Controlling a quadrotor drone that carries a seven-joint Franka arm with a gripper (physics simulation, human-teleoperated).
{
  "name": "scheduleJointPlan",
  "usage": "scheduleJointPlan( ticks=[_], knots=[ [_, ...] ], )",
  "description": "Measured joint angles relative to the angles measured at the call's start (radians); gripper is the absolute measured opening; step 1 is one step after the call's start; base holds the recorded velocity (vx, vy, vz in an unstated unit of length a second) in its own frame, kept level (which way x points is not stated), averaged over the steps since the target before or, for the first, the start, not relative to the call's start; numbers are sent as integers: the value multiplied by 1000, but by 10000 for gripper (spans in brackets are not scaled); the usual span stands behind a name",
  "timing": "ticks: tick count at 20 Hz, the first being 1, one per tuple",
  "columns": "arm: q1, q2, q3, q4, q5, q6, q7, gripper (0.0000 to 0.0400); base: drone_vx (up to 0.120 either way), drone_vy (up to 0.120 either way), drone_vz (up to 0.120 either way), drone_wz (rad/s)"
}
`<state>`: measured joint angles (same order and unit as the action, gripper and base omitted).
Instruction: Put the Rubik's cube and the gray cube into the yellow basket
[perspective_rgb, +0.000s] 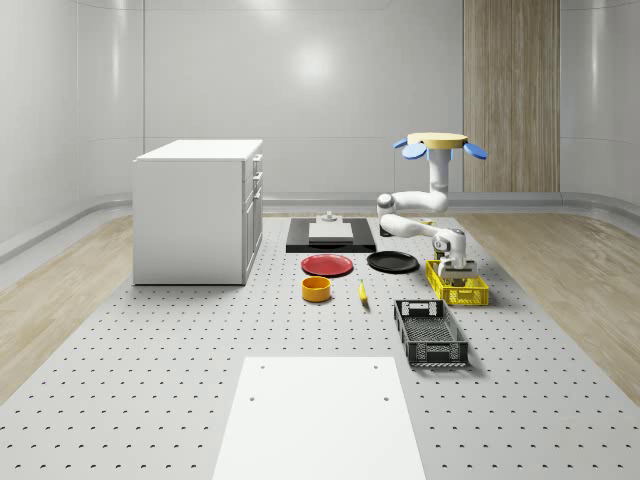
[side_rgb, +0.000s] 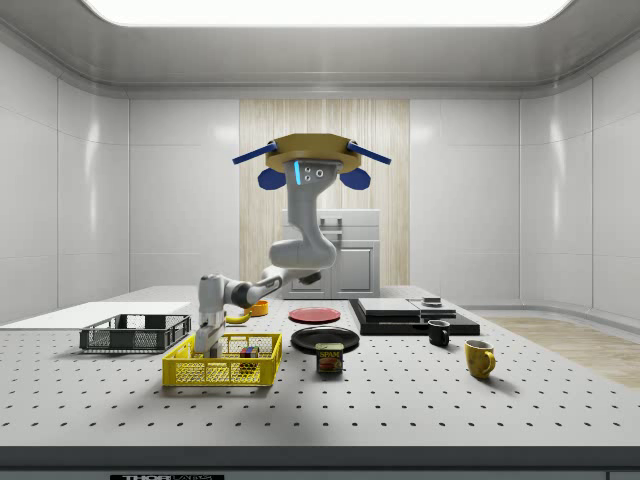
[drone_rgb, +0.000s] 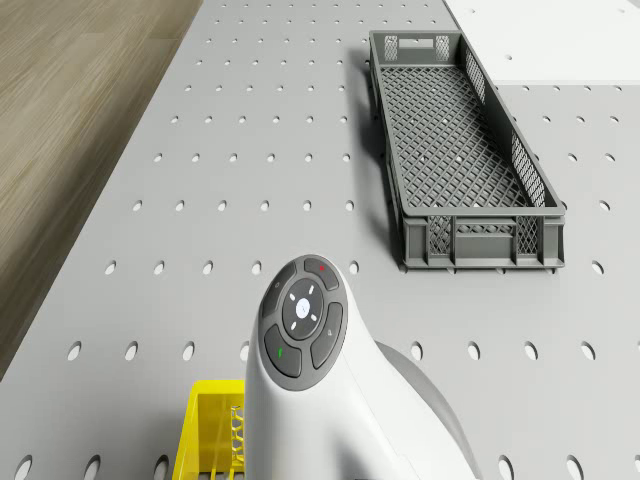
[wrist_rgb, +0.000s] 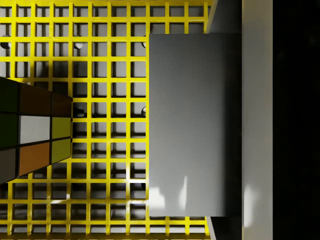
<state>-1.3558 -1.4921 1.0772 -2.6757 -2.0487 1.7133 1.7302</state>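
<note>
A: Item one, from the side view's left?

B: Gray mesh crate (side_rgb: 135, 332), close to the yellow basket (side_rgb: 222, 372), on that basket's left. It stands on the perforated table (side_rgb: 400, 395).

A: The basket itself?

B: It holds both task items. In the wrist view the Rubik's cube (wrist_rgb: 32, 135) and the gray cube (wrist_rgb: 192, 125) both sit over the basket's yellow mesh floor (wrist_rgb: 107, 140), apart from each other with bare mesh between them.

A: Gripper?

B: The gripper (side_rgb: 208, 345) is lowered inside the basket at its left end and points straight down. Right by the gray cube; whether it clasps that cube or has let go, I cannot tell.

A: Drone?

B: The drone (side_rgb: 312, 160) hovers high in the air, above and to the right of the basket. Its arm (side_rgb: 300, 250) bends down and back to the basket.

A: Right of the basket?

B: The black plate (side_rgb: 325, 338) is just beyond the basket, with the red plate (side_rgb: 314, 314) behind that. The tin can (side_rgb: 330, 357) is near the basket's right end. Further out is a black slab (side_rgb: 415, 315), then a black mug (side_rgb: 439, 333). The yellow mug (side_rgb: 479, 357) is farthest from the basket.

A: Anything else?

B: An orange bowl (perspective_rgb: 316, 289) and a banana (perspective_rgb: 362, 292) lie on the whole-scene view's left of the basket. A white cabinet (perspective_rgb: 198, 210) stands farther left.
</note>
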Motion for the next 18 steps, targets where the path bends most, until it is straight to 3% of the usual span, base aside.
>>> scheduleJointPlan(
  ticks=[3,6,18],
  knots=[
    [-3,8,-18,10,-18,5,-2,340,0,0,0,0],
    [1,11,-13,6,-15,-2,-4,372,0,0,0,0],
    [28,11,65,-36,52,-51,-7,398,0,0,0,0]
  ],
)
